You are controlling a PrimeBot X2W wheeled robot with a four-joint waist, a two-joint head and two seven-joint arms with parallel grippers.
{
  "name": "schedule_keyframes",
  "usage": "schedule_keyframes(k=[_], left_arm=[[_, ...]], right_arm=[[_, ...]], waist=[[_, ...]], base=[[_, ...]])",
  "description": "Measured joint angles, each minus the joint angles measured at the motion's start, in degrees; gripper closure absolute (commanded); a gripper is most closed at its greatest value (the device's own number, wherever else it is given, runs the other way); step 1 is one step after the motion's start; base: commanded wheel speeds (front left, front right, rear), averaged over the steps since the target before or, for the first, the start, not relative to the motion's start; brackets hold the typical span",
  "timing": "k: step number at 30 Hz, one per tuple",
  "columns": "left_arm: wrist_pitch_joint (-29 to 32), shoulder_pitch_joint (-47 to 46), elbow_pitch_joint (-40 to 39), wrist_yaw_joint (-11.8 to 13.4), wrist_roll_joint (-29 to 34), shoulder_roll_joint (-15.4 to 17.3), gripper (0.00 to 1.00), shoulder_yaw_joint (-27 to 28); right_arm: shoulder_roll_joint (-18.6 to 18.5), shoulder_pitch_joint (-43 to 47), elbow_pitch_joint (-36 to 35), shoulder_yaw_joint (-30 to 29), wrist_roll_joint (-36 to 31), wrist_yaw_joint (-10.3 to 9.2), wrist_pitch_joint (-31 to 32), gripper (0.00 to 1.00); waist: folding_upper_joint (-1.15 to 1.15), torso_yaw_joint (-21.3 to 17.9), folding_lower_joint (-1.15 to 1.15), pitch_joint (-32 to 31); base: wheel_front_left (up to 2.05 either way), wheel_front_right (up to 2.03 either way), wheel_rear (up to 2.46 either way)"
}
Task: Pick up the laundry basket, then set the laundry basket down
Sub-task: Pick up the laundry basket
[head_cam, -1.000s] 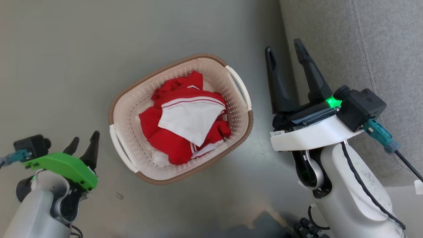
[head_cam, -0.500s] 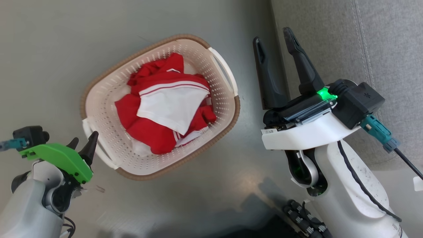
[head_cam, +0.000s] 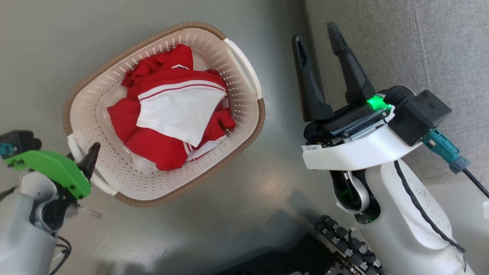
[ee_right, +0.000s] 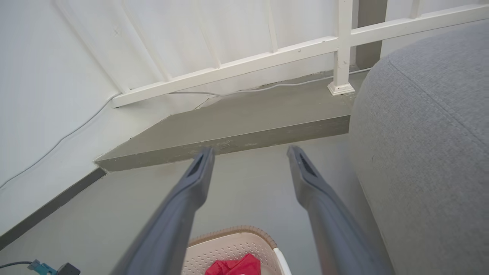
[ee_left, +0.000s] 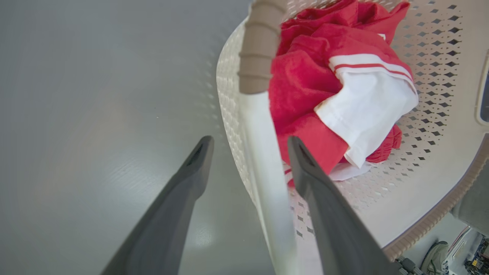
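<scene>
White right forearm [head_cam: 408,214] — green left wrist cover [head_cam: 57,173]

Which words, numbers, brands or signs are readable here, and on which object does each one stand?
No text is readable.
Small white label on the right arm: print too small to read.
Black camera block: a pale star-like mark, no letters.
Laundry basket: no writing visible.

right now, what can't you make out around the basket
Head view: basket floor, under the clothes.
Head view: left hand's second finger, behind its green cover.
Right wrist view: most of the basket, cut by the bottom edge.
Left wrist view: far handle, cut by the right edge.
</scene>
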Motion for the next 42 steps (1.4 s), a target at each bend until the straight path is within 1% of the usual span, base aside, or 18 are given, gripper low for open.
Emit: schedule_keyframes(k=[5, 13, 14, 15, 16, 17, 18, 19, 20, 23, 26, 29, 33, 38, 42], left_arm=[[1.08, -1.69, 1.29, 0.0, -0.04, 0.04, 0.0, -1.46], [3.61, -2.57, 4.9, 0.0, -0.7, 0.01, 0.0, -1.93], [3.83, -2.66, 5.2, 0.0, -0.71, 0.0, 0.05, -2.07], [4.02, -2.87, 5.43, 0.0, -0.75, -0.02, 0.15, -2.16], [4.02, -3.09, 5.52, 0.0, -0.76, -0.04, 0.28, -2.23], [4.02, -3.39, 5.58, 0.0, -0.77, -0.04, 0.53, -2.27], [4.02, -3.64, 5.59, 0.0, -0.82, -0.04, 0.67, -2.32], [4.02, -3.84, 5.6, 0.0, -0.97, -0.04, 0.91, -2.41], [4.02, -4.0, 5.63, 0.0, -1.09, -0.05, 1.0, -2.55], [4.03, -4.23, 5.78, 0.2, -1.08, -0.11, 1.0, -3.33], [4.03, -4.51, 6.23, 0.0, -0.93, 0.79, 1.0, -4.36], [4.02, -4.58, 6.22, 0.03, 1.02, 0.69, 1.0, -6.61], [3.53, -4.92, 7.03, 0.02, 2.14, 1.4, 1.0, -7.73], [3.42, -5.89, 8.01, 0.02, 4.32, 1.46, 1.0, -8.83], [3.43, -6.71, 9.4, 0.02, 4.59, 1.04, 1.0, -9.37]], right_arm=[[-0.01, -0.01, 0.04, -0.59, 0.21, -0.01, 0.0, 0.0], [0.02, -0.17, 0.09, -0.62, 1.04, -0.01, 0.0, 0.0], [0.02, -0.22, 0.09, -0.66, 1.05, -0.01, 0.0, 0.0], [0.02, -0.23, 0.09, -0.71, 1.14, -0.01, 0.0, 0.0], [0.02, -0.24, 0.1, -0.73, 1.35, -0.01, 0.0, 0.0], [0.02, -0.24, 0.11, -0.75, 1.47, -0.01, 0.0, 0.0], [0.02, -0.24, 0.12, -0.77, 1.47, -0.01, 0.0, 0.0], [0.02, -0.24, 0.12, -0.77, 1.48, -0.01, 0.0, 0.0], [0.02, -0.24, 0.13, -0.77, 1.52, -0.01, 0.0, 0.0], [0.03, -0.24, 0.21, -0.91, 1.88, -0.01, 0.0, 0.0], [0.07, -0.24, 0.35, -1.11, 1.99, -0.01, 0.0, 0.0], [0.08, -0.24, 0.45, -1.2, 2.46, -0.01, 0.0, 0.0], [0.09, -0.24, 0.68, -1.16, 2.49, -0.01, 0.0, 0.0], [0.09, -0.24, 0.96, -1.15, 2.58, -0.01, 0.0, 0.0], [0.09, -0.23, 1.26, -1.15, 2.6, -0.01, 0.0, 0.0]], waist=[[0.0, -0.72, 0.0, 0.83], [0.0, -1.11, 0.0, 0.74], [0.0, -1.14, 0.0, 0.68], [0.0, -1.18, 0.0, 0.62], [0.0, -1.23, 0.0, 0.55], [0.0, -1.28, 0.0, 0.48], [0.0, -1.33, 0.0, 0.42], [0.0, -1.37, 0.0, 0.35], [0.0, -1.43, 0.0, 0.29], [0.0, -1.57, 0.0, 0.07], [0.0, -1.68, 0.0, -0.18], [0.0, -1.77, 0.0, -0.58], [0.0, -1.8, 0.0, -1.01], [0.0, -1.81, 0.0, -1.38], [0.0, -1.83, 0.0, -1.74]], base=[[0.0, 0.0, 0.0], [0.0, 0.0, 0.0], [0.0, 0.0, 0.0], [0.0, 0.0, 0.0], [0.0, 0.0, 0.0], [0.0, 0.0, 0.0], [0.0, 0.0, 0.0], [0.0, 0.0, 0.0], [0.0, 0.0, 0.0], [0.0, 0.0, 0.0], [0.0, 0.0, 0.0], [0.0, 0.0, 0.0], [0.0, 0.0, 0.0], [0.0, 0.0, 0.0], [0.0, 0.0, 0.0]])
